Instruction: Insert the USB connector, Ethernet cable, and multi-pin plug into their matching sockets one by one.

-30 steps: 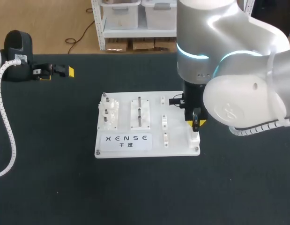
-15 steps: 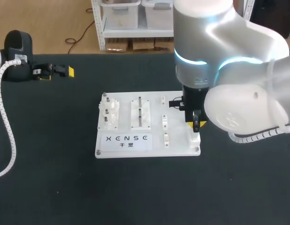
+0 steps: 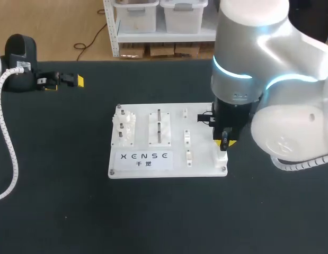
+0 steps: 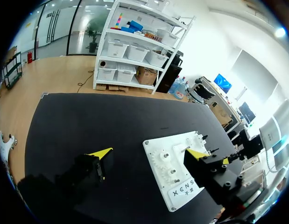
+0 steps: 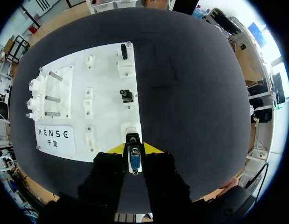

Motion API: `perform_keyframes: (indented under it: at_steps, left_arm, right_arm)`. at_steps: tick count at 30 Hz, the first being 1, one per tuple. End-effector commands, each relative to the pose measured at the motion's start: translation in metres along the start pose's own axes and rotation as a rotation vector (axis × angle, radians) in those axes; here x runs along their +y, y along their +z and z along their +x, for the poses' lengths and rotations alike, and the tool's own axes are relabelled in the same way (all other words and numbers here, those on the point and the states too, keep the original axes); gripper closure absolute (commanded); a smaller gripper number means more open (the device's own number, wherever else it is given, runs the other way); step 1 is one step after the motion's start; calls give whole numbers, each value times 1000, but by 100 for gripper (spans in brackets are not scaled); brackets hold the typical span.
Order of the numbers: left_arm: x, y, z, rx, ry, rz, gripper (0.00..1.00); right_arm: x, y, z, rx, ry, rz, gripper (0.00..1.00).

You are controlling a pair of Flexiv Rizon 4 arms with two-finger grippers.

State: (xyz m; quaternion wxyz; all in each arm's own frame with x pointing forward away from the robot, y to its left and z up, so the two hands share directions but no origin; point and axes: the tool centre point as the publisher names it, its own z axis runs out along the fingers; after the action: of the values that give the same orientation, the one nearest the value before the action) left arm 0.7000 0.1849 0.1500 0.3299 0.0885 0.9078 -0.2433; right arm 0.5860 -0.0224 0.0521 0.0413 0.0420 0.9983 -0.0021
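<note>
The left fingers (image 4: pixel 101 153) are spread wide with nothing between them, over the dark table (image 3: pixel 58 211), well apart from the white board (image 3: pixel 203 168). At the board's right edge, the right fingers (image 5: pixel 117 148) pinch the plug (image 5: pixel 134 162), a metal shell around a blue pin face, with a white socket (image 5: pixel 131 130) just ahead.

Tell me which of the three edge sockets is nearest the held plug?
The plain white socket just ahead of the plug; the other two, bearing black parts, sit farther along the board.
</note>
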Motion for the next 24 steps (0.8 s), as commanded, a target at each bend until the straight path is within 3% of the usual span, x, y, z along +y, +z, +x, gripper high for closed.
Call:
perform_keyframes:
  at_steps: [1, 3, 4, 5, 6, 7, 24]
  left_arm:
    - [0, 0, 0, 0, 0, 0, 0]
    - [0, 0, 0, 0, 0, 0, 0]
    - [0, 0, 0, 0, 0, 0, 0]
    - [0, 0, 0, 0, 0, 0, 0]
    - [0, 0, 0, 0, 0, 0, 0]
    - [0, 0, 0, 0, 0, 0, 0]
    - [0, 0, 0, 0, 0, 0, 0]
  right_arm:
    - [-9, 23, 8, -5, -8, 4, 100]
    - [-7, 20, 6, -7, -14, 9, 100]
    - [-6, 18, 5, -8, -16, 10, 94]
    - [-6, 15, 4, -11, -19, 18, 71]
    - [-5, 13, 3, -15, -20, 21, 5]
    - [-5, 10, 2, -16, -20, 21, 0]
    - [0, -28, -13, -70, -26, 55, 0]
